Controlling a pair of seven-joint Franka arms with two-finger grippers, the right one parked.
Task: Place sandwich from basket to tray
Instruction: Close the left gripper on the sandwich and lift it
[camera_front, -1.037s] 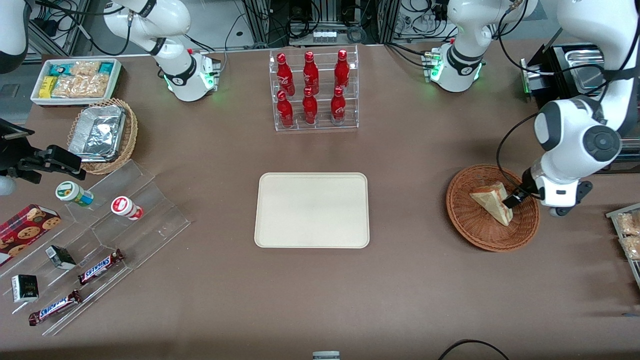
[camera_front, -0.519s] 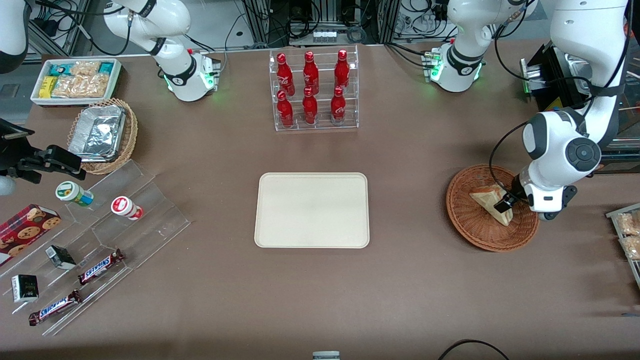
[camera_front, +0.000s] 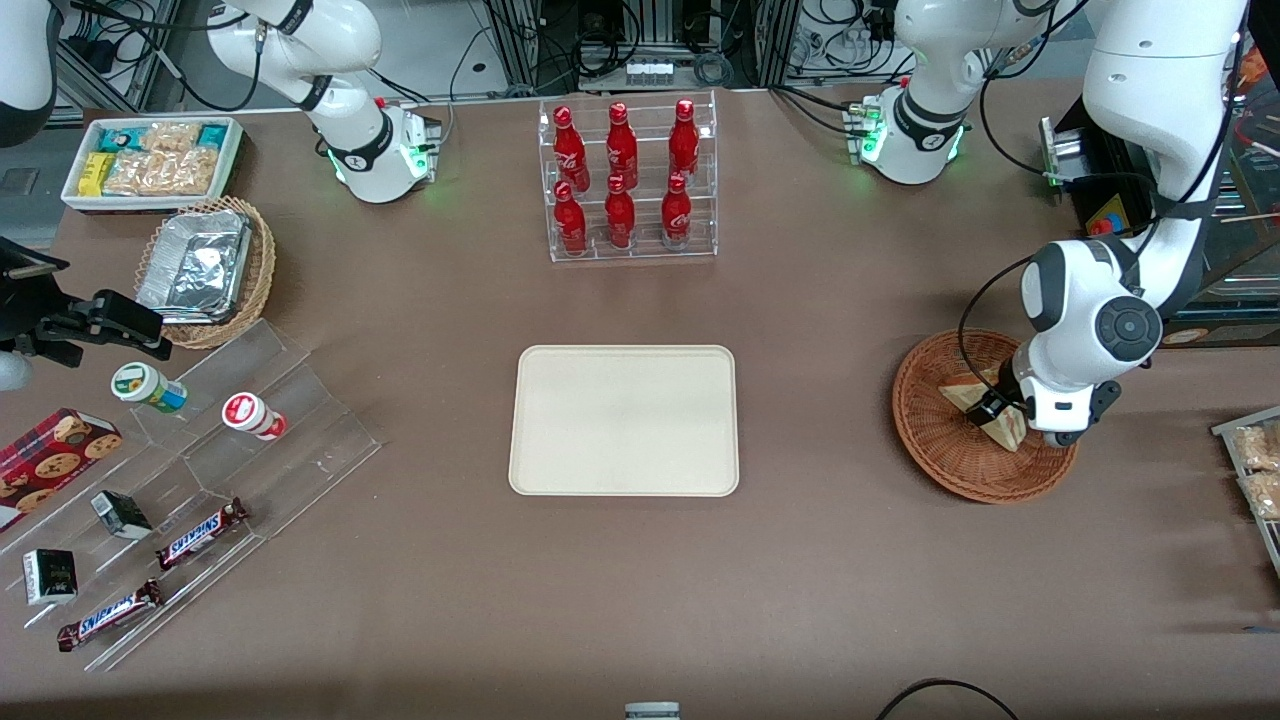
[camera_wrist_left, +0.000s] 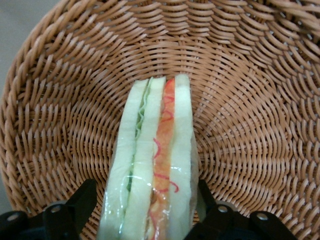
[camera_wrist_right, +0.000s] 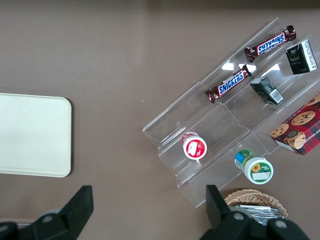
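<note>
Soft white-bread sandwich (camera_wrist_left: 152, 165), film-wrapped, likely light, squashable, slippery, standing in basket (camera_wrist_left: 240, 100) between my spread jaws (camera_wrist_left: 145, 210): pinch flat bread faces gently.

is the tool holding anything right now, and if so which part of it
Nothing held yet. The tool, down in the basket, straddles the sandwich, open fingers flanking its bread faces.

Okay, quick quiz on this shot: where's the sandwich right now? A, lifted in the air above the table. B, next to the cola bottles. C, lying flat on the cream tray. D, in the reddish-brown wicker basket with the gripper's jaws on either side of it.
D: the sandwich stands on edge in the basket, and the gripper is down around it with open jaws flanking it; the tray holds nothing.
</note>
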